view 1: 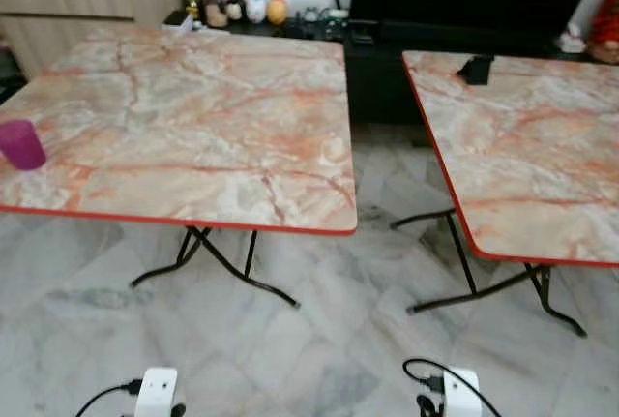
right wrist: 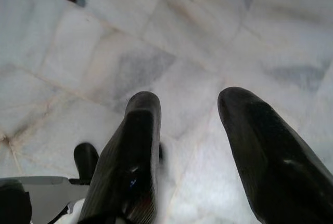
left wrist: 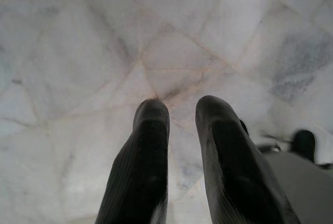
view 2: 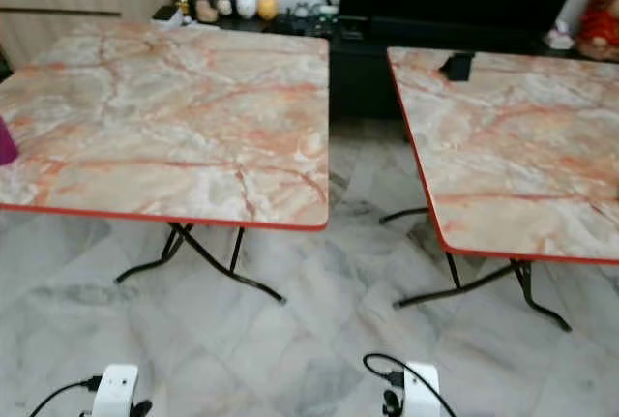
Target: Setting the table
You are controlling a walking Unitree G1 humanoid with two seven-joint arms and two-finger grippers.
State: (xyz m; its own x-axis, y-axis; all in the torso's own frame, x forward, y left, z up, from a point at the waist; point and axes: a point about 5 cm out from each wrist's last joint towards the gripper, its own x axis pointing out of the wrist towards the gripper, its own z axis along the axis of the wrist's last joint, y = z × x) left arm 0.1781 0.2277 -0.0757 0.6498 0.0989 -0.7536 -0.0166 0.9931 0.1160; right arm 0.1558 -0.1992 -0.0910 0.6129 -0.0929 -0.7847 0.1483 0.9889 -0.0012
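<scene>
No readable text, label, brand or no. anywhere in the views. Jars and figures on the dark shelf (view 1: 290, 22) behind the tables are too small and blurred to read any print.

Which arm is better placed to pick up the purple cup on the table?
Left, probably. The purple cup stands at the left table's left edge, on that arm's side. Both claws, left and right, hang open over the floor, holding nothing.

Two marble tables (view 1: 193, 117) (grey marble floor (view 1: 319, 340))
</scene>
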